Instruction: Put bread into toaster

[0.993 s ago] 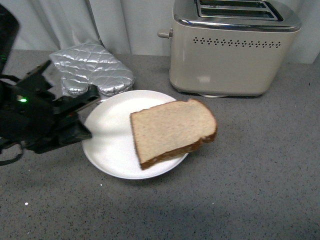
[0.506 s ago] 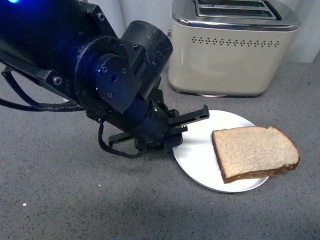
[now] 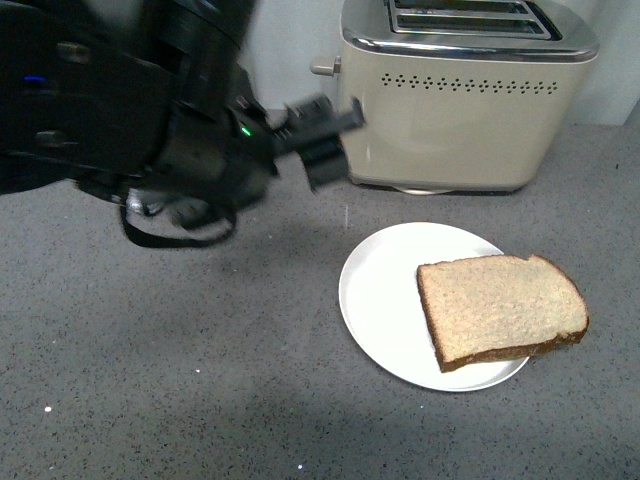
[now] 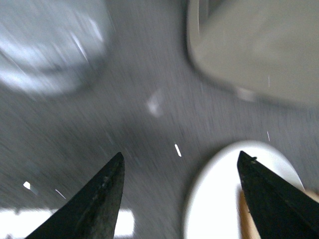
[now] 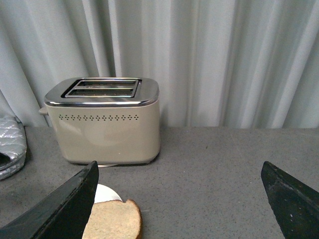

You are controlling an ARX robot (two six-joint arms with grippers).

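one slice of bread [image 3: 500, 310] and one white plate [image 3: 385, 300] are in view. there is one toaster [image 3: 460, 110] with two slots [image 5: 102, 88], and one silver quilted oven mitt [image 5: 11, 144].

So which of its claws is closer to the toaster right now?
The left. The left gripper hangs open just beside the lever end of the toaster. The right gripper is out of the front view, set well back, seeing the whole toaster.

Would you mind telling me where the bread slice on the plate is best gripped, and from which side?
Probably the bread at its rounded end, which juts past the rim of the plate on the robot's right. The slice lies nearly flat, so only there can one finger slip under and one over. Come in low from the right.
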